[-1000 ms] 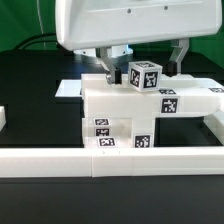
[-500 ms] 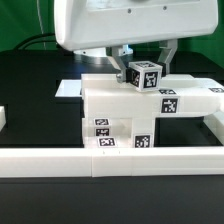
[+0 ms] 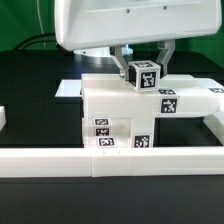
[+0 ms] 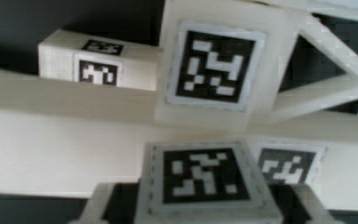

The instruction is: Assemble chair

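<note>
The partly built chair (image 3: 120, 108) is a glossy white blocky body with tags on its front, standing mid-table. A small square leg (image 3: 143, 75) with a tag stands on its top, toward the exterior view's right. My gripper (image 3: 144, 63) comes down from above with one finger on each side of this leg and is shut on it. In the wrist view the leg (image 4: 202, 178) sits between my dark fingers (image 4: 126, 200), with the gripper (image 4: 202, 208) around it. A cross-braced frame part (image 4: 247, 95) and another tagged block (image 4: 96, 62) lie beyond.
A long low white rail (image 3: 100, 159) runs across the front of the table. A flat white sheet (image 3: 68, 88) lies behind the chair on the exterior view's left. A small white part (image 3: 3, 118) shows at the left edge. The table top is black.
My gripper's fingers came together on the small square leg. The leg has turned slightly in the last half second.
</note>
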Available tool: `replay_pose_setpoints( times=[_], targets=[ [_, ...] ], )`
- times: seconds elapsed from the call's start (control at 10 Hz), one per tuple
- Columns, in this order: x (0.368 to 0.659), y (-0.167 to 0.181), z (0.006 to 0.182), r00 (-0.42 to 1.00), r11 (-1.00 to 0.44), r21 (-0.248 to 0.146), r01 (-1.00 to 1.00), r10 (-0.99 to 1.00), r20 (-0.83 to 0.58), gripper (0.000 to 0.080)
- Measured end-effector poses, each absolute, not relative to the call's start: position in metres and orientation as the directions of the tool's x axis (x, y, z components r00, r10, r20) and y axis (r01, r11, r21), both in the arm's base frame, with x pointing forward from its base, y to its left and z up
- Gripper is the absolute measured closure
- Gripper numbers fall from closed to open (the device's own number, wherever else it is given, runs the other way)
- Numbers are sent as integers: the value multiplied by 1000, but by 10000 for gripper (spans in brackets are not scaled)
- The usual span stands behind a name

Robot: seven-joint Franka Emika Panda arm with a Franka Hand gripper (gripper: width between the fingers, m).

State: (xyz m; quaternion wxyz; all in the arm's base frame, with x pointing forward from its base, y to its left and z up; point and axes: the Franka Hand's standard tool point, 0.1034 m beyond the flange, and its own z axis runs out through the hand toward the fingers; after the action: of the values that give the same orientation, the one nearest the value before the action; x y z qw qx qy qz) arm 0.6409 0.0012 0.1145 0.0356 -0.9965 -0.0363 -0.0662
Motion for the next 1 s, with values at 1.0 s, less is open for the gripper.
replay_pose_setpoints(
  times=[1.0],
  targets=[
    [645, 10, 115, 637, -630, -205, -749, -770, 40, 522]
  ],
)
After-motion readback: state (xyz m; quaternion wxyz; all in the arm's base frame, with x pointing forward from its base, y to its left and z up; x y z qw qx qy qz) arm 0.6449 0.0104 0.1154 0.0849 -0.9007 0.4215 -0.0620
